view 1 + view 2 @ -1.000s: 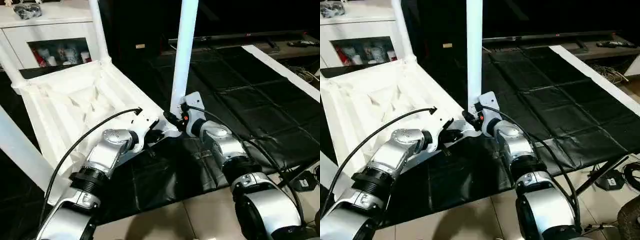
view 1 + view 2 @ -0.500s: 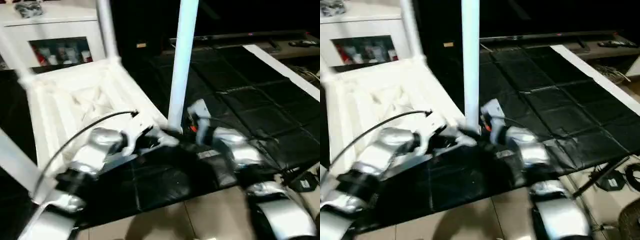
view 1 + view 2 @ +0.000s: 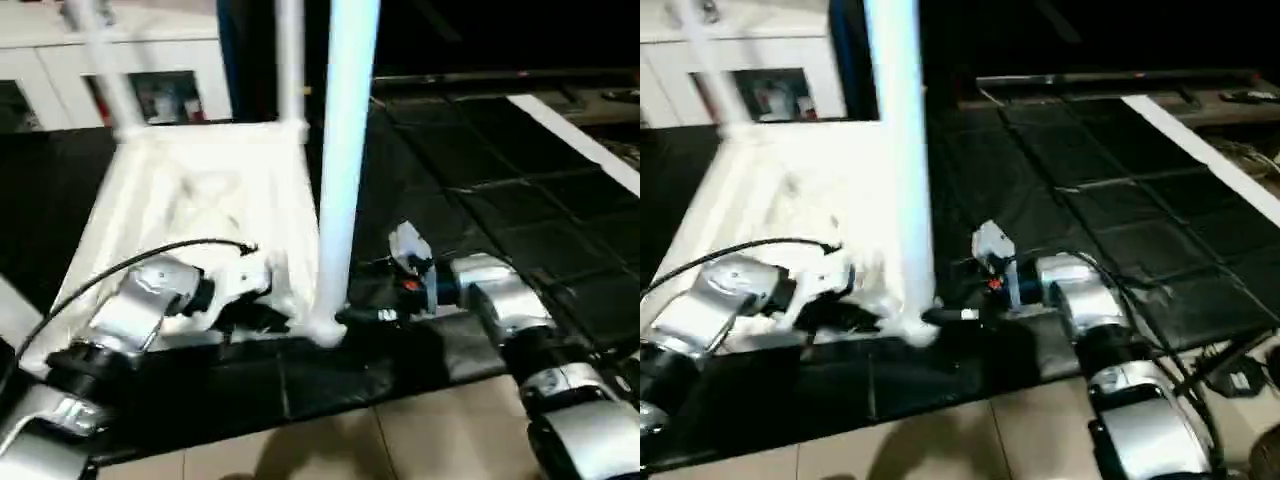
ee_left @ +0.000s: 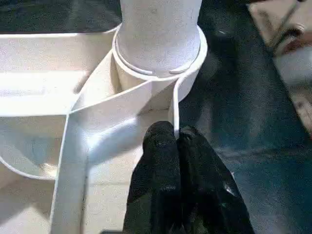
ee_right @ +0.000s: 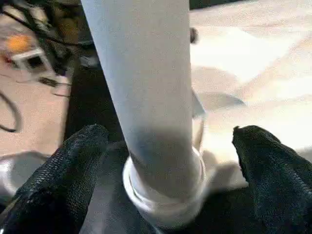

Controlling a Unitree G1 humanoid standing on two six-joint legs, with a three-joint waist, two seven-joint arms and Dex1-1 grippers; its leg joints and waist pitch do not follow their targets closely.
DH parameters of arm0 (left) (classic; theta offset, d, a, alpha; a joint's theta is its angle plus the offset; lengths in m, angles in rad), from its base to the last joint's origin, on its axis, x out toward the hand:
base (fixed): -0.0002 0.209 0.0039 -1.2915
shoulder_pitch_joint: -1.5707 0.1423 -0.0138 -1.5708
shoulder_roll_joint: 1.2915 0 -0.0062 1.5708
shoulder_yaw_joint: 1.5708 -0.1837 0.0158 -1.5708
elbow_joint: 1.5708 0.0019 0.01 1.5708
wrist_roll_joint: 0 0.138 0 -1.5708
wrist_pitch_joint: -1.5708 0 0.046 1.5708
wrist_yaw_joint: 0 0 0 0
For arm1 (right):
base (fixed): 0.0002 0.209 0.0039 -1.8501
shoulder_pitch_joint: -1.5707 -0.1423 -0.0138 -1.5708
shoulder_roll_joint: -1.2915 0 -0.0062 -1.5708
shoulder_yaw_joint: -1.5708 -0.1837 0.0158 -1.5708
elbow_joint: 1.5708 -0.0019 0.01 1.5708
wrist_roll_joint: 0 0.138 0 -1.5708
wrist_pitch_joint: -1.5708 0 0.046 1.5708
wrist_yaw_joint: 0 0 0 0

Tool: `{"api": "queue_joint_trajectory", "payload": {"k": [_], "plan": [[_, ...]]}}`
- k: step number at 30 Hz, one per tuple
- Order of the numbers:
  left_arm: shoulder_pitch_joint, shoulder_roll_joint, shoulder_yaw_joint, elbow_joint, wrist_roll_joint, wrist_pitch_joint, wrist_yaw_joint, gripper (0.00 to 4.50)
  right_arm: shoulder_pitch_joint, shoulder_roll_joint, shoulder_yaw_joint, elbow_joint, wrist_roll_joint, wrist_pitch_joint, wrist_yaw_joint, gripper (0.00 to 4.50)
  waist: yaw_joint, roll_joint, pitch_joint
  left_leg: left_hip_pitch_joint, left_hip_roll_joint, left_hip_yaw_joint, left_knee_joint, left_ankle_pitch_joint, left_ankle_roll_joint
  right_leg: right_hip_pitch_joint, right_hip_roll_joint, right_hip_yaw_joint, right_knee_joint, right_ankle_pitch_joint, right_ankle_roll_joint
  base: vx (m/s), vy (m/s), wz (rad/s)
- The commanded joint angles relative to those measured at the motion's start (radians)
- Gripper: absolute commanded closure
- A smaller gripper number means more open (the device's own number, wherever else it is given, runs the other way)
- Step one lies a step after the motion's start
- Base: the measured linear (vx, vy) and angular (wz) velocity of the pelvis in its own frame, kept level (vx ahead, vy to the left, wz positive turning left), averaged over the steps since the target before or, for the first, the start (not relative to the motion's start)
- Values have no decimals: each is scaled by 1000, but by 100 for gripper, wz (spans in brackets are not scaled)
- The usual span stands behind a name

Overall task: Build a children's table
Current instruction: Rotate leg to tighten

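Black sheeting lay under the upturned table top (image 3: 200,190) as the left gripper (image 4: 173,141) pinched its rim steady, while the right gripper (image 5: 165,161), at three o'clock, stood spread around the seated leg (image 3: 340,150).

Black quilted worktable cover above pale tiled floor (image 3: 420,440); white glass-door cabinet (image 3: 150,60) behind; dark backdrop

Head pair downward; wrists near leg (image 5: 146,97).
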Motion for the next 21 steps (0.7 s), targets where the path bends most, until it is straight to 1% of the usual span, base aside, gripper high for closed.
{"api": "queue_joint_trajectory", "payload": {"k": [1,2,3,4,5,6,8,10,11,13,15,16,18,19,21], "plan": [[7,-4,-64,-15,6,-18,-59,450,-29,-4,19,-3,5,5,58,5,-3,1,-67,5,11,9,-60,-187,48,55,-68,43,-65,-211,-222,0,0,0],[7,-4,-64,-15,6,-18,-60,450,-29,-4,19,-2,4,5,58,22,-3,1,-67,5,11,9,-60,-187,48,55,-68,43,-65,-211,-222,0,0,0],[6,-6,-65,-18,3,-18,-61,450,-32,-2,25,4,1,3,63,22,-2,1,-66,4,10,9,-60,-189,45,56,-68,44,-65,-218,-221,0,0,0],[4,-10,-67,-23,1,-17,-65,450,-34,2,33,11,-5,0,72,36,-2,-1,-66,4,10,9,-60,-189,43,56,-69,44,-65,-225,-220,0,0,0],[3,-13,-70,-27,-1,-18,-70,450,-37,7,41,15,-9,-3,78,36,-1,-2,-67,3,9,9,-60,-183,41,58,-70,44,-65,-230,-218,0,0,0],[3,-14,-75,-31,-5,-24,-82,450,-42,13,48,23,-15,-8,86,57,-2,-2,-68,3,10,9,-60,-178,42,57,-69,44,-64,-223,-216,0,0,0],[4,-14,-78,-34,-7,-27,-88,450,-48,19,52,33,-19,-11,88,57,-1,-1,-68,2,10,8,-59,-171,43,57,-70,44,-63,-215,-218,0,0,0],[9,-15,-80,-41,-4,-31,-97,450,-60,30,62,51,-24,-20,101,73,-1,-1,-70,2,10,9,-59,-161,43,57,-69,44,-60,-196,-224,0,0,0],[10,-15,-80,-42,-4,-31,-98,450,-61,31,63,52,-24,-20,104,95,1,0,-71,3,10,9,-58,-156,46,57,-69,44,-59,-179,-229,0,0,0],[11,-15,-80,-40,-3,-36,-101,450,-64,36,67,52,-23,-15,118,106,4,0,-71,3,11,9,-58,-152,49,57,-68,43,-57,-165,-232,0,0,0],[12,-14,-81,-38,-2,-39,-103,450,-65,37,73,48,-18,-8,125,127,6,0,-70,3,11,9,-59,-163,47,58,-70,43,-58,-181,-227,0,0,0],[12,-14,-81,-37,-2,-39,-103,450,-65,37,77,47,-15,-6,126,127,6,0,-69,3,11,9,-59,-167,46,57,-70,44,-60,-189,-225,0,0,0],[13,-13,-81,-34,1,-42,-99,450,-65,36,85,46,-8,-4,126,151,10,0,-68,4,11,9,-60,-177,40,57,-71,45,-62,-218,-215,0,0,0],[13,-13,-82,-32,3,-42,-96,450,-66,36,88,47,-5,-4,126,151,11,0,-68,4,11,9,-60,-177,39,56,-71,45,-63,-221,-213,0,0,0],[13,-14,-81,-28,7,-39,-89,450,-66,37,92,48,-1,-3,126,171,14,0,-69,6,12,9,-59,-173,37,55,-70,46,-61,-217,-212,0,0,0]]}}
